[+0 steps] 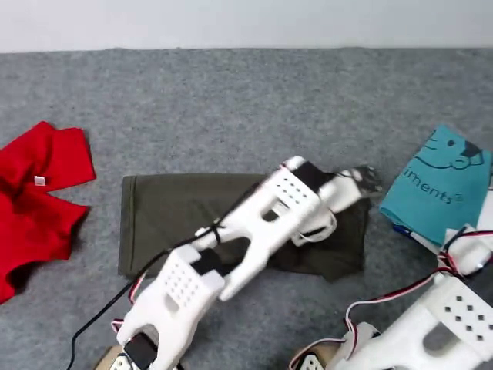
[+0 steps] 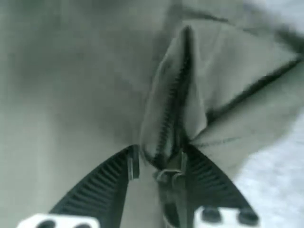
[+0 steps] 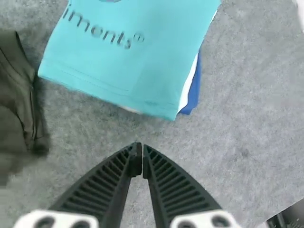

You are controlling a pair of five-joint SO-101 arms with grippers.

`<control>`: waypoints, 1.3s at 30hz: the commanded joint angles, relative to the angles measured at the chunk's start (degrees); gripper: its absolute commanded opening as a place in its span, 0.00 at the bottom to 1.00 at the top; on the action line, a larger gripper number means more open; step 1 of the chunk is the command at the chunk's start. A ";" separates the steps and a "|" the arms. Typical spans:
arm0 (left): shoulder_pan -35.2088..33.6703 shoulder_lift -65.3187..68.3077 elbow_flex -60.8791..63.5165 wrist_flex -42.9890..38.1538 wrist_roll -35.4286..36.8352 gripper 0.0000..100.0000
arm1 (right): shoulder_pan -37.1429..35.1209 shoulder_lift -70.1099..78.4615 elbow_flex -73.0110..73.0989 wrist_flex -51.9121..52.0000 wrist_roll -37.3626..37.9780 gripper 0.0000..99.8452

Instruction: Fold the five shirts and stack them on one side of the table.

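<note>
The green shirt is spread in the middle of the table, already folded into a long flat shape. A ridge of its cloth is between the fingers of the left gripper, which is part open around it at the end of the shirt nearest the right edge of the table. The right gripper is held over bare table near the right edge, on the side closest to the arms. It is closed tight with nothing in it. Just beside it, at the right edge, a teal shirt is seen folded, with a blue shirt peeking out below it. A red shirt lies crumpled at the left edge and is not yet folded. The green shirt is judged to be light, soft and floppy. It can be lifted with little force, but it will sag and bend wherever it is not held, and a fold can fall open if it is pulled fast. A thick spot, like a hem or a doubled edge, is thought best to be gripped, since thin single cloth can slip out. The free end may be dragged on the rough table, so the shirt should be raised well up if it is to be carried to the teal shirt.
</note>
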 commanded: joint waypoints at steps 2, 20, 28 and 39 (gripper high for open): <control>-4.84 0.26 -2.86 -1.05 -0.62 0.15 | 0.57 -1.19 1.23 -0.84 0.09 0.01; -0.62 -7.12 -15.60 7.21 -2.64 0.15 | 0.22 -0.92 0.97 -2.24 0.09 0.01; 0.97 -2.29 -13.76 -0.26 -2.46 0.15 | 0.22 -0.92 0.97 -2.24 0.09 0.01; 2.37 -1.05 -15.25 3.16 -2.46 0.15 | 0.22 -1.01 1.05 -2.24 -0.18 0.01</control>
